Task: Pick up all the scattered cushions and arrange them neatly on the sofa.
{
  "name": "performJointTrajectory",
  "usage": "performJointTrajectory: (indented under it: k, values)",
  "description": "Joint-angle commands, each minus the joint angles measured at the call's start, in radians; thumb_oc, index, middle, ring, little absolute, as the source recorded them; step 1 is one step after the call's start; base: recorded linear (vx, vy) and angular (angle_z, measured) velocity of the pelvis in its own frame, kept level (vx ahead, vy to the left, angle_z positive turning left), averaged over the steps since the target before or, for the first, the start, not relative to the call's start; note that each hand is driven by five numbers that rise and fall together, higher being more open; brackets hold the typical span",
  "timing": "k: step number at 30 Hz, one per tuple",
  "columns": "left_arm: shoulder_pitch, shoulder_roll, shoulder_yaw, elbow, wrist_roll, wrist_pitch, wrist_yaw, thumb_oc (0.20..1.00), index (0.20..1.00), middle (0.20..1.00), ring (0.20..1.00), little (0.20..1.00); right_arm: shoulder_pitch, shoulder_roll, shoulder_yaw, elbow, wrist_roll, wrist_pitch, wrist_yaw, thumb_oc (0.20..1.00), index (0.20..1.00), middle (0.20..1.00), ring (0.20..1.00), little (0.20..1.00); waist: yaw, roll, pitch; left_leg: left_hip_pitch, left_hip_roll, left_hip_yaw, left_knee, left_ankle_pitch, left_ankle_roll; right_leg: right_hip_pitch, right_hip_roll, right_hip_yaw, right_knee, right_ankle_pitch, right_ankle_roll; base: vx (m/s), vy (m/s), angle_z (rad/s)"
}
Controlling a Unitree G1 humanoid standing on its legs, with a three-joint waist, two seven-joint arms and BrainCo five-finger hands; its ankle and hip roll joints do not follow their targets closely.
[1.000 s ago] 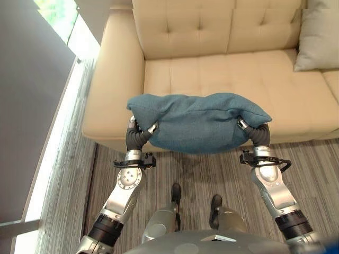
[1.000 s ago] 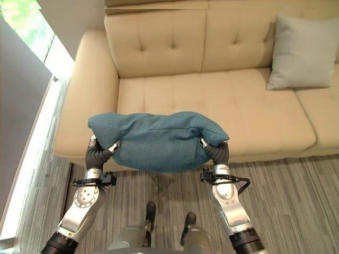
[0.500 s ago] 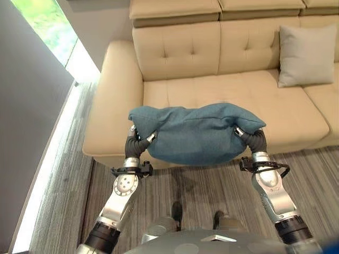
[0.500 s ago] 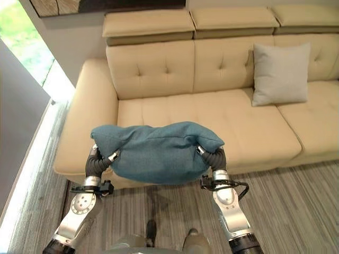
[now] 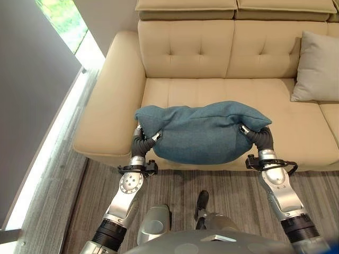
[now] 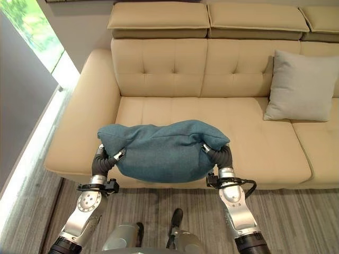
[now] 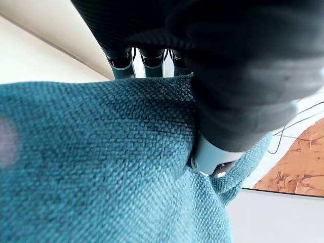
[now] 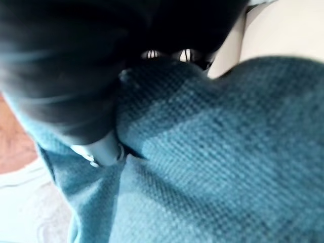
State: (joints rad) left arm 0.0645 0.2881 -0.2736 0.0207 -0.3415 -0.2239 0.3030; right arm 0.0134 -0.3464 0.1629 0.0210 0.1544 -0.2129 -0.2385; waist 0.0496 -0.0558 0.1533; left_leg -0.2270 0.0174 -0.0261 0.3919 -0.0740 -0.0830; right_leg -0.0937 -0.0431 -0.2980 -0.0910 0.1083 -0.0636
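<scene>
Both hands [image 5: 142,142] pinch plump coarse-woven teal cushion [image 5: 204,132] over tufted sofa [image 5: 222,53].

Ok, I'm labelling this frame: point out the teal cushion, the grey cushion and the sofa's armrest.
teal cushion [image 6: 161,151]: right eye view, middle of its front face.
grey cushion [image 6: 302,84]: right eye view, centre of its face.
armrest [image 6: 85,114]: right eye view, its top.

Coarse woven teal cushion [image 5: 204,132]; smooth beige sofa [image 5: 190,53].

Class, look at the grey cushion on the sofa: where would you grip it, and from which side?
Grip the grey cushion by its top edge from above: it stands upright against the sofa backrest, so that edge is exposed and its back is blocked.
</scene>
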Motion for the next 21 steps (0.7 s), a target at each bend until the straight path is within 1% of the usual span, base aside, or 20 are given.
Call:
performJointTrajectory:
  k: [1, 2, 3, 4, 5, 6, 8, 9, 11, 12, 13, 14, 15, 16, 17, 18, 19, 20, 21]
  values:
    - [-0.08, 0.04, -0.009, -0.084, -0.003, -0.08, -0.043, 0.2, 0.2, 0.2, 0.2, 0.2, -0.071, -0.011, -0.048, -0.087, 0.036, -0.109, -0.016, 0.2, 0.2, 0.2, 0.2, 0.2, -0.021, -0.023, -0.024, 0.045, -0.005, 0.048, -0.204, -0.014, 0.026, 0.063, -0.051, 0.021, 0.017, -0.088, 0.174, 0.18, -0.027, 0.32]
    - [-0.087, 0.043, -0.012, -0.083, -0.001, -0.076, -0.043, 0.2, 0.2, 0.2, 0.2, 0.2, -0.079, -0.01, -0.044, -0.087, 0.04, -0.109, -0.018, 0.2, 0.2, 0.2, 0.2, 0.2, -0.011, -0.017, -0.024, 0.024, -0.011, 0.036, -0.273, 0.038, 0.025, 0.072, -0.035, 0.026, 0.012, -0.098, 0.176, 0.18, 0.005, 0.51]
    - [-0.088, 0.043, -0.012, -0.083, 0.0, -0.076, -0.042, 0.2, 0.2, 0.2, 0.2, 0.2, -0.083, -0.009, -0.043, -0.086, 0.042, -0.112, -0.019, 0.2, 0.2, 0.2, 0.2, 0.2, -0.005, -0.016, -0.021, 0.008, -0.011, 0.029, -0.297, 0.066, 0.02, 0.078, -0.026, 0.029, 0.01, -0.106, 0.175, 0.18, 0.037, 0.45]
    - [-0.091, 0.042, -0.01, -0.085, 0.0, -0.075, -0.04, 0.2, 0.2, 0.2, 0.2, 0.2, -0.087, -0.004, -0.046, -0.086, 0.049, -0.112, -0.023, 0.2, 0.2, 0.2, 0.2, 0.2, 0.004, -0.018, -0.013, -0.039, -0.008, 0.038, -0.308, 0.085, 0.013, 0.089, -0.021, 0.032, 0.009, -0.123, 0.171, 0.14, 0.04, 0.1]
    - [-0.087, 0.042, -0.007, -0.087, -0.002, -0.076, -0.037, 0.2, 0.2, 0.2, 0.2, 0.2, -0.088, 0.002, -0.046, -0.088, 0.05, -0.113, -0.028, 0.2, 0.2, 0.2, 0.2, 0.2, 0.009, -0.02, -0.012, -0.059, -0.004, 0.046, -0.3, 0.094, 0.011, 0.095, -0.017, 0.032, 0.01, -0.133, 0.169, 0.25, 0.098, -0.27]
    - [-0.069, 0.042, -0.002, -0.087, -0.005, -0.077, -0.04, 0.2, 0.2, 0.2, 0.2, 0.2, -0.082, 0.007, -0.043, -0.092, 0.042, -0.115, -0.025, 0.2, 0.2, 0.2, 0.2, 0.2, 0.014, -0.012, -0.028, -0.023, 0.008, 0.049, -0.334, 0.102, 0.018, 0.109, -0.004, 0.035, 0.011, -0.14, 0.168, 0.28, 0.113, -0.23]
    - [-0.052, 0.045, 0.001, -0.085, -0.007, -0.076, -0.043, 0.2, 0.2, 0.2, 0.2, 0.2, -0.078, 0.016, -0.038, -0.091, 0.037, -0.113, -0.024, 0.2, 0.2, 0.2, 0.2, 0.2, 0.02, -0.019, -0.042, 0.002, 0.005, 0.049, -0.339, 0.104, 0.022, 0.13, -0.01, 0.036, 0.013, -0.15, 0.173, 0.3, 0.122, -0.37]
    - [-0.041, 0.054, 0.007, -0.089, -0.009, -0.074, -0.046, 0.2, 0.2, 0.2, 0.2, 0.2, -0.074, 0.024, -0.033, -0.093, 0.034, -0.107, -0.016, 0.2, 0.2, 0.2, 0.2, 0.2, 0.026, -0.03, -0.053, 0.018, 0.002, 0.057, -0.331, 0.089, 0.029, 0.144, -0.02, 0.044, 0.026, -0.165, 0.176, 0.27, 0.13, -0.35]
    - [-0.034, 0.066, 0.015, -0.097, -0.006, -0.072, -0.045, 0.2, 0.2, 0.2, 0.2, 0.2, -0.076, 0.038, -0.027, -0.097, 0.032, -0.106, -0.009, 0.2, 0.2, 0.2, 0.2, 0.2, 0.042, -0.038, -0.052, 0.033, -0.006, 0.071, -0.304, 0.06, 0.045, 0.147, -0.036, 0.059, 0.075, -0.183, 0.182, 0.25, 0.203, -0.27]
    - [-0.024, 0.075, 0.031, -0.105, 0.0, -0.069, -0.045, 0.2, 0.2, 0.2, 0.2, 0.2, -0.077, 0.058, -0.019, -0.096, 0.026, -0.104, 0.006, 0.2, 0.2, 0.2, 0.2, 0.2, 0.061, -0.036, -0.048, 0.066, -0.018, 0.093, -0.273, 0.015, 0.075, 0.127, -0.07, 0.067, 0.193, -0.184, 0.206, 0.23, 0.302, -0.51]
    - [-0.017, 0.087, 0.04, -0.112, -0.001, -0.07, -0.04, 0.2, 0.2, 0.2, 0.2, 0.2, -0.085, 0.061, -0.015, -0.1, 0.012, -0.097, 0.014, 0.2, 0.2, 0.2, 0.2, 0.2, 0.055, -0.025, -0.032, 0.088, -0.02, 0.098, -0.267, -0.001, 0.098, 0.066, -0.093, 0.089, 0.326, -0.152, 0.235, 0.18, 0.3, -0.51]
    - [-0.017, 0.09, 0.04, -0.114, -0.001, -0.073, -0.039, 0.2, 0.2, 0.2, 0.2, 0.2, -0.086, 0.065, -0.011, -0.1, 0.011, -0.096, 0.018, 0.2, 0.2, 0.2, 0.2, 0.2, 0.05, -0.017, -0.026, 0.09, -0.02, 0.098, -0.267, -0.004, 0.108, 0.02, -0.094, 0.107, 0.398, -0.141, 0.247, 0.05, 0.154, -0.44]
    - [-0.017, 0.09, 0.04, -0.114, -0.001, -0.073, -0.039, 0.2, 0.2, 0.2, 0.2, 0.2, -0.086, 0.065, -0.011, -0.1, 0.011, -0.096, 0.018, 0.2, 0.2, 0.2, 0.2, 0.2, 0.051, -0.017, -0.027, 0.089, -0.02, 0.099, -0.267, -0.005, 0.108, 0.017, -0.095, 0.108, 0.4, -0.142, 0.247, 0.05, 0.124, -0.16]
    - [-0.025, 0.089, 0.038, -0.113, 0.005, -0.075, -0.034, 0.2, 0.2, 0.2, 0.2, 0.2, -0.088, 0.072, -0.009, -0.099, 0.01, -0.097, 0.021, 0.2, 0.2, 0.2, 0.2, 0.2, 0.036, -0.003, -0.019, 0.105, -0.023, 0.089, -0.273, -0.01, 0.116, -0.037, -0.093, 0.138, 0.441, -0.132, 0.248, 0.09, 0.08, 0.11]
    - [-0.026, 0.088, 0.041, -0.111, 0.005, -0.077, -0.033, 0.2, 0.2, 0.2, 0.2, 0.2, -0.088, 0.071, -0.008, -0.098, 0.009, -0.096, 0.022, 0.2, 0.2, 0.2, 0.2, 0.2, 0.034, -0.001, -0.022, 0.116, -0.026, 0.088, -0.281, -0.015, 0.117, -0.038, -0.1, 0.14, 0.413, -0.138, 0.242, 0.17, 0.064, 0.15]
    - [-0.03, 0.086, 0.044, -0.11, 0.005, -0.081, -0.036, 0.2, 0.2, 0.2, 0.2, 0.2, -0.092, 0.07, -0.011, -0.095, 0.004, -0.094, 0.022, 0.2, 0.2, 0.2, 0.2, 0.2, 0.031, 0.01, -0.022, 0.138, -0.023, 0.083, -0.299, -0.023, 0.114, -0.052, -0.123, 0.122, 0.349, -0.135, 0.235, 0.22, -0.044, 0.15]
    - [-0.042, 0.082, 0.043, -0.112, -0.003, -0.082, -0.039, 0.2, 0.2, 0.2, 0.2, 0.2, -0.088, 0.069, -0.019, -0.091, 0.003, -0.089, 0.017, 0.2, 0.2, 0.2, 0.2, 0.2, 0.023, 0.001, -0.026, 0.144, -0.036, 0.073, -0.299, -0.028, 0.109, -0.026, -0.132, 0.133, 0.263, -0.139, 0.233, 0.2, -0.06, -0.11]
    - [-0.041, 0.08, 0.041, -0.11, 0.007, -0.083, -0.042, 0.2, 0.2, 0.2, 0.2, 0.2, -0.08, 0.068, -0.023, -0.094, -0.008, -0.092, 0.022, 0.2, 0.2, 0.2, 0.2, 0.2, 0.012, -0.006, -0.026, 0.15, -0.039, 0.078, -0.299, -0.03, 0.108, -0.02, -0.133, 0.138, 0.246, -0.12, 0.235, 0.16, -0.071, -0.06]
    - [-0.046, 0.071, 0.04, -0.105, 0.006, -0.085, -0.043, 0.2, 0.2, 0.2, 0.2, 0.2, -0.08, 0.066, -0.023, -0.089, -0.013, -0.09, 0.021, 0.2, 0.2, 0.2, 0.2, 0.2, 0.013, -0.008, -0.033, 0.156, -0.039, 0.074, -0.304, -0.032, 0.106, -0.007, -0.129, 0.137, 0.227, -0.122, 0.234, 0.1, -0.056, 0.12]
